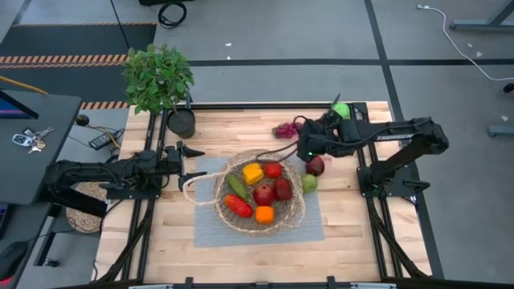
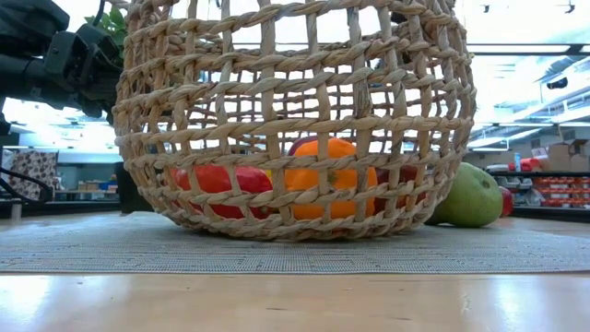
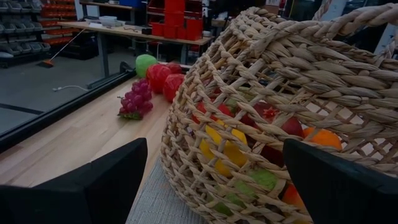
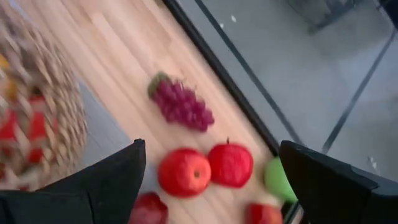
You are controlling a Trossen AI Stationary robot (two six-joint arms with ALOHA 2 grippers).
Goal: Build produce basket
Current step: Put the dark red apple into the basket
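The tan wicker basket (image 1: pixel 259 218) stands on a grey mat at mid table. It holds red, dark red, yellow, orange and green pieces. Its looped handle (image 1: pixel 191 187) lies toward the table's left. My left gripper (image 1: pixel 193 164) is open, level, just left of the basket (image 3: pixel 267 93), touching nothing. My right gripper (image 1: pixel 309 138) is open above the loose produce right of the basket and also holds nothing. Below it (image 4: pixel 211 155) lie the purple grapes (image 4: pixel 180 104), two red apples (image 4: pixel 184 172) and a green piece (image 4: pixel 280 177). A dark red apple (image 1: pixel 316 165) and a green pear (image 1: pixel 309 183) rest beside the basket.
A potted leafy plant (image 1: pixel 159 80) stands at the table's far left corner. The grey mat (image 1: pixel 305 229) lies under the basket. A black frame rail (image 4: pixel 224 68) runs along the far edge. Bare wood shows along the near edge (image 1: pixel 257 261).
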